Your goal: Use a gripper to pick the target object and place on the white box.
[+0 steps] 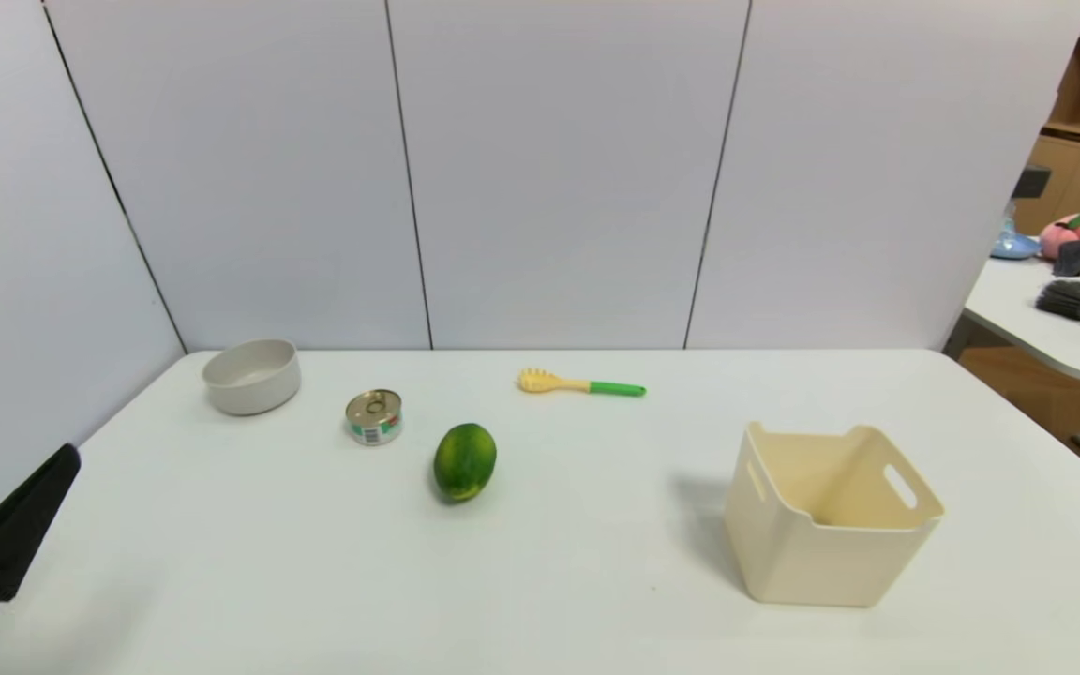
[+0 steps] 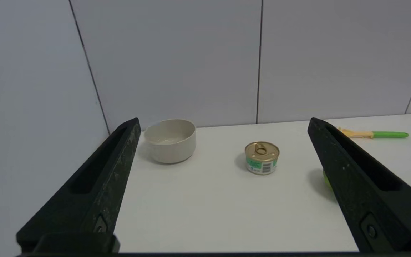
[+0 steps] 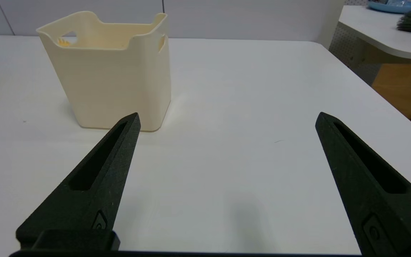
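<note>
Both claws are released, jaws spread wide: my left gripper [image 2: 223, 121] moves at the table's near-left edge facing the tin can [image 2: 262, 157] and bowl [image 2: 170, 140], my right gripper [image 3: 227, 115] near the white box [image 3: 120, 71]. No view shows which object is the target, and the box looks empty. So I can't judge its weight or pick a grip spot.

Bare table [image 1: 596, 525] separates fruit [image 1: 465, 460] and white box [image 1: 831, 525].
</note>
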`<state>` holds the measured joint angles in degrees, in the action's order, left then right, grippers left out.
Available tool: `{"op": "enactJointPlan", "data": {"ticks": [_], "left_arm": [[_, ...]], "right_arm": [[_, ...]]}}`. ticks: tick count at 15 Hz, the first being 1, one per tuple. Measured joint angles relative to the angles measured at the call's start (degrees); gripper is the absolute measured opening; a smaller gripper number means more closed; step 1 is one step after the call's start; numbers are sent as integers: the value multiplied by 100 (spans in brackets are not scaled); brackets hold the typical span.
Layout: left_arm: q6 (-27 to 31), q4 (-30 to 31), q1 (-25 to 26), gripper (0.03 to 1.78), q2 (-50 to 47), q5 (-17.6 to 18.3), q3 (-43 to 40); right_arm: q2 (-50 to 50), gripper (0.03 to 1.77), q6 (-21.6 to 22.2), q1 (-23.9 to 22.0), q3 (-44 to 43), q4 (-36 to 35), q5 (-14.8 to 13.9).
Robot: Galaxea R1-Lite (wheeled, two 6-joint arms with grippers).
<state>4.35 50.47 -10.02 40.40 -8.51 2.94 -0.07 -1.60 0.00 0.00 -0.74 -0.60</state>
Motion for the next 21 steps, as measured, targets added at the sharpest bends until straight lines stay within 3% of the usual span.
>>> {"op": "enactJointPlan", "data": {"ticks": [3, 7, 12, 16, 21], "left_arm": [[9, -808, 330, 169, -973, 17, -221], [28, -2456, 691, 169, -2180, 80, -286], [77, -4454, 1020, 169, -3274, 658, -294], [-34, -5107, 1044, 169, -3808, 835, -269], [-583, -4929, 1044, 169, -4033, 789, -280]], "right_arm": [[0, 170, 2, 0, 0, 0, -2], [0, 170, 4, 0, 0, -2, -2], [0, 170, 4, 0, 0, 0, 0], [0, 170, 4, 0, 0, -2, -2], [0, 170, 4, 0, 0, -2, -2]]}}
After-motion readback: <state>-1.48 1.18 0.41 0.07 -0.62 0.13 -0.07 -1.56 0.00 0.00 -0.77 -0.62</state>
